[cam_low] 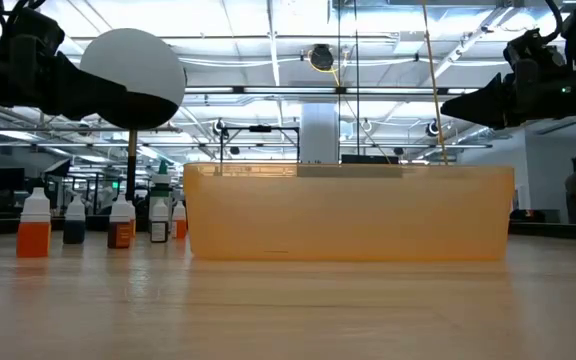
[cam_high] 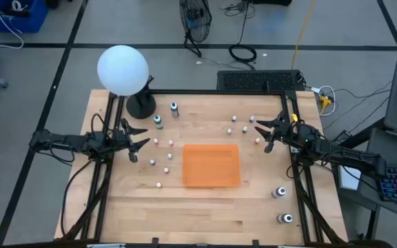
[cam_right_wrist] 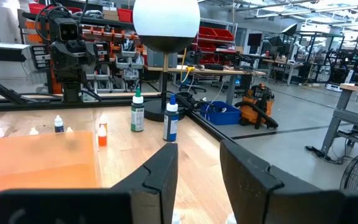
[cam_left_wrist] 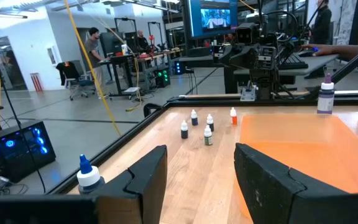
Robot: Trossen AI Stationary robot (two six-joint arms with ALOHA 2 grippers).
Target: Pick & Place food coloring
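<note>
The wooden table (cam_high: 212, 207) carries the orange tray (cam_high: 211, 164) near its middle, the landmark here. The white globe lamp (cam_high: 123, 70) stands beyond the tray's far-left corner. The left gripper (cam_high: 138, 136) hovers off the tray's left side, fingers apart and empty. The right gripper (cam_high: 266, 132) hovers off the tray's far-right corner, fingers also apart, holding nothing. The food coloring bottles (cam_high: 158, 121) lie scattered left of and behind the tray, with 2 larger ones (cam_high: 280, 193) off its near-right corner.
</note>
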